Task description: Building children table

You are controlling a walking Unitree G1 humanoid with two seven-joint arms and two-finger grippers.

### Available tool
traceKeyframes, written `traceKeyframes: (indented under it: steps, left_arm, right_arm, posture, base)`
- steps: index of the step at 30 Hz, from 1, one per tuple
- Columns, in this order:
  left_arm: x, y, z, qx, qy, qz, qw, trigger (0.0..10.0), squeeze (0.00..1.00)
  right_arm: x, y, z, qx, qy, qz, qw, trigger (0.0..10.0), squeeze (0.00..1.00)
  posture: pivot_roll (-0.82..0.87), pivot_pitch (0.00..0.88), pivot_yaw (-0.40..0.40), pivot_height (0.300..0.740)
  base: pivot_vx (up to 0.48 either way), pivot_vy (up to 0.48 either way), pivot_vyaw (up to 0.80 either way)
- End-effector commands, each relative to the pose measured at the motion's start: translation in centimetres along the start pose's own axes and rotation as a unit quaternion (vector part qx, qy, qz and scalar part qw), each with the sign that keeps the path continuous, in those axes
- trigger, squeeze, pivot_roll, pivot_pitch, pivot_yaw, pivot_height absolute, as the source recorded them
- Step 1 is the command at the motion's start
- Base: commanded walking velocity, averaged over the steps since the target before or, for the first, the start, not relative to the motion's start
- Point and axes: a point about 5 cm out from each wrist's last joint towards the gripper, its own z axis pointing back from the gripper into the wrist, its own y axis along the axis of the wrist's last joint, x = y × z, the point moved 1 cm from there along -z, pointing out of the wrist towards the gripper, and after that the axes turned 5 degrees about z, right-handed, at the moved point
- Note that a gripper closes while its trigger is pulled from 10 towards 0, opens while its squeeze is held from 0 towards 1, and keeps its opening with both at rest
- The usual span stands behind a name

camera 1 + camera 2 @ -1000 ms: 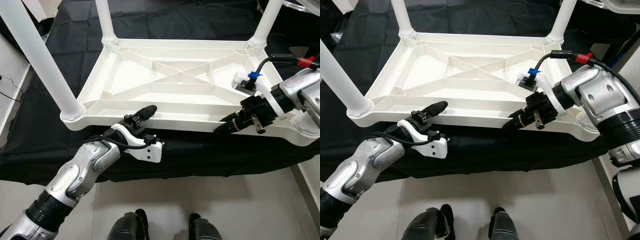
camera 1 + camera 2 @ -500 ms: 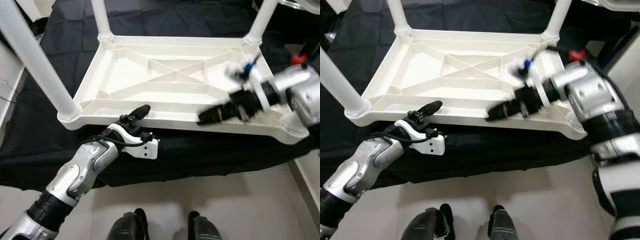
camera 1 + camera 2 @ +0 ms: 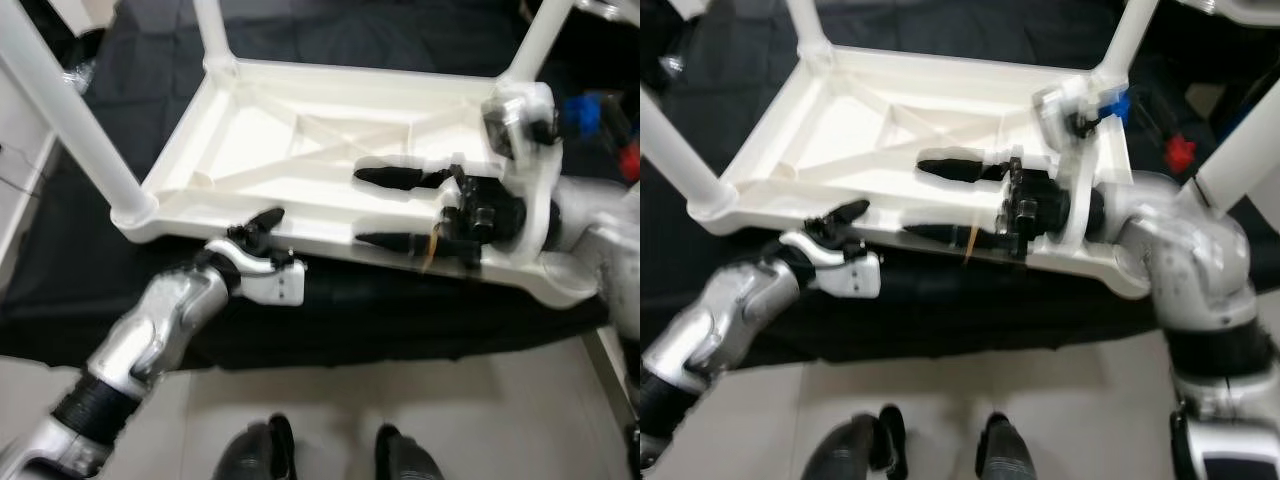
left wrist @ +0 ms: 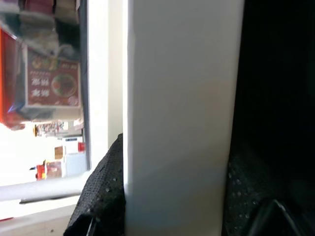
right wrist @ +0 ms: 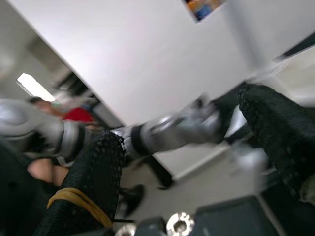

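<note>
Upside down on a black cloth point(image 3: 90, 290): white children's table point(image 3: 330, 150), legs point(image 3: 65, 110) pointing up. At its near right corner, right pincer point(image 3: 385, 210) spread wide, one finger over the ribbed underside, one along the near rim. At the near rim toward the left corner, left pincer point(image 3: 262, 220) pinching that rim; in its wrist view, white rim between both fingers point(image 4: 101, 196).

Indoor room, prob. home or small workspace. Pale tiled floor point(image 3: 330, 400) at 6 o'clock; black cloth point(image 3: 140, 100) spread under the work at 12. Left wrist view: bright window, colourful poster point(image 4: 51, 81) w/ shop-type clutter beyond.
</note>
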Motion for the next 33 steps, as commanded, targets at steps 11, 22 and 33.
traceKeyframes:
  steps: [11,22,33]
  left_arm:
    - [-10.6,0.5,0.6,0.027,0.149,0.012,0.988,0.0,0.00]
    - [-14.9,3.2,0.8,0.151,0.138,0.143,0.968,1.0,0.00]
    - [-17.5,6.2,2.8,0.249,0.036,0.135,0.958,9.4,0.00]
  right_arm:
    - [-1.0,-0.4,-1.6,0.045,-0.066,-0.002,0.997,10.0,0.38]
    - [2.4,-5.4,1.6,-0.032,-0.351,-0.010,0.936,10.0,0.00]
    - [3.8,-7.2,3.3,-0.065,-0.445,-0.002,0.893,10.0,0.00]
  posture:
    - [-0.05,0.120,0.046,0.740]
    - [-0.06,0.094,0.051,0.740]
    - [-0.05,0.083,0.048,0.740]
  base:
    - [0.000,0.000,0.00]
    - [0.000,0.000,0.00]
    - [0.000,0.000,0.00]
